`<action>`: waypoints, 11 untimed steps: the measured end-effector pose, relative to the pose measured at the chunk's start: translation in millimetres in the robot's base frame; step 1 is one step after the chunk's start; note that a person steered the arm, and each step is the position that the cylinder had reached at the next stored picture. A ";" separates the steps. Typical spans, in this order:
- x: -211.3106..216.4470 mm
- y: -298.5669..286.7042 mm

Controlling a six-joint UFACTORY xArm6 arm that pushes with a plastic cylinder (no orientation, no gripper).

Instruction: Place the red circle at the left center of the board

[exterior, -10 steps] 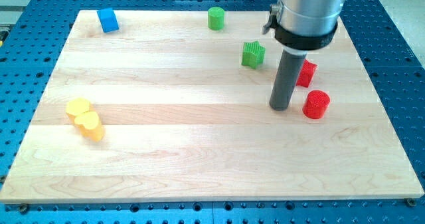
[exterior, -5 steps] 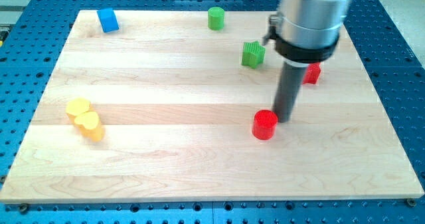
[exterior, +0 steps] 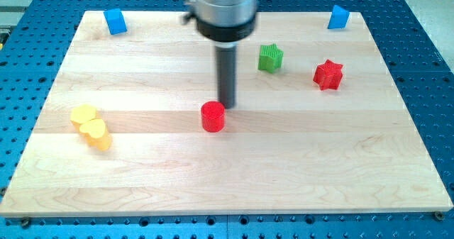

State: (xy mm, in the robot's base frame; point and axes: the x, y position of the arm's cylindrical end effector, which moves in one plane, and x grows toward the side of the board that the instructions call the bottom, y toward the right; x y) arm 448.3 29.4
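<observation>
The red circle [exterior: 213,116] is a short red cylinder standing near the middle of the wooden board [exterior: 142,175], a little left of centre. My tip [exterior: 227,106] touches or nearly touches its upper right side. The dark rod rises from there to the wide grey arm body at the view's top.
Two yellow blocks [exterior: 91,125] sit together at the board's left. A red star [exterior: 328,75] and a green star [exterior: 270,57] are at the right. A blue block [exterior: 115,21] is at the top left, another blue block [exterior: 339,16] at the top right.
My tip has swept from the right side to the middle, pushing the red circle leftward. The arm now hides the green cylinder at the top and has uncovered the blue block at the top right.
</observation>
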 end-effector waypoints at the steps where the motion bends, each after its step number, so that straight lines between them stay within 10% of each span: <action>1: 53.3 -3.5; 5: -49.7 -218.2; 11: -17.4 -227.7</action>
